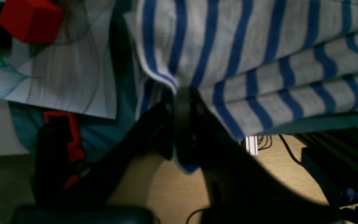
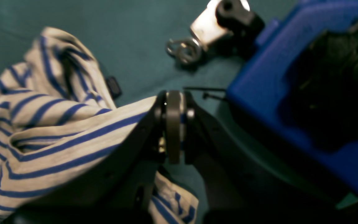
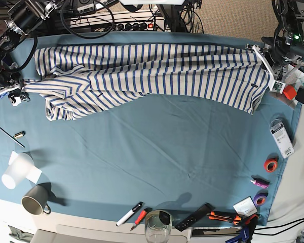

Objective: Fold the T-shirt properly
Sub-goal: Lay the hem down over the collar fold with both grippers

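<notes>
The T-shirt point(image 3: 152, 71) hangs stretched across the far side of the teal table cloth point(image 3: 157, 152), pinched at each end. The left gripper point(image 1: 182, 102) is clamped on a hem edge, and the right gripper point(image 2: 174, 124) is clamped on striped fabric too. The shirt looks light, floppy and sags mid-span, so corners or seams seem like the best grab spots. The grey mug point(image 3: 34, 205), white cup point(image 3: 17, 169) and glass point(image 3: 157, 228) near the front edge look empty, as far as one can tell.

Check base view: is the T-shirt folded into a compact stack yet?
No, the T-shirt is stretched wide across the table's far edge.
</notes>
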Controlling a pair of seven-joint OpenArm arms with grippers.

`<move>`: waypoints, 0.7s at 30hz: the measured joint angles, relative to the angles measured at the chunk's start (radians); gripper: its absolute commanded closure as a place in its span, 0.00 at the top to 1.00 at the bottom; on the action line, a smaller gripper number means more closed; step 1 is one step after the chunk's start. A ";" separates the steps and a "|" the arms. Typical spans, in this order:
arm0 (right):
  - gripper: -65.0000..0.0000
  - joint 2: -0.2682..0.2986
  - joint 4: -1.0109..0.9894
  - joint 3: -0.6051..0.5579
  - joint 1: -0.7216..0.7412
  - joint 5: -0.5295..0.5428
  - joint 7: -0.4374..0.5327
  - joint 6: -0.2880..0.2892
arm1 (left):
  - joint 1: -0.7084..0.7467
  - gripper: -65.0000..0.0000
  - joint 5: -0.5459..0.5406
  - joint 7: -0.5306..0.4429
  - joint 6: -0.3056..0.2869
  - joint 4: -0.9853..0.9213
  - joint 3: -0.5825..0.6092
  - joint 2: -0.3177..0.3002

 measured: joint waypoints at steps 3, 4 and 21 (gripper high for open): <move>0.00 0.000 0.000 0.000 -0.011 0.004 -0.023 0.000 | 0.003 0.00 0.027 0.000 0.000 0.000 0.000 0.000; 0.00 0.000 0.000 0.000 -0.017 0.027 -0.023 0.012 | 0.011 0.00 0.032 -0.001 0.019 0.000 0.000 0.000; 0.00 0.003 0.002 -0.103 -0.167 0.151 -0.019 0.065 | 0.066 0.00 0.041 0.007 0.019 0.001 0.000 0.000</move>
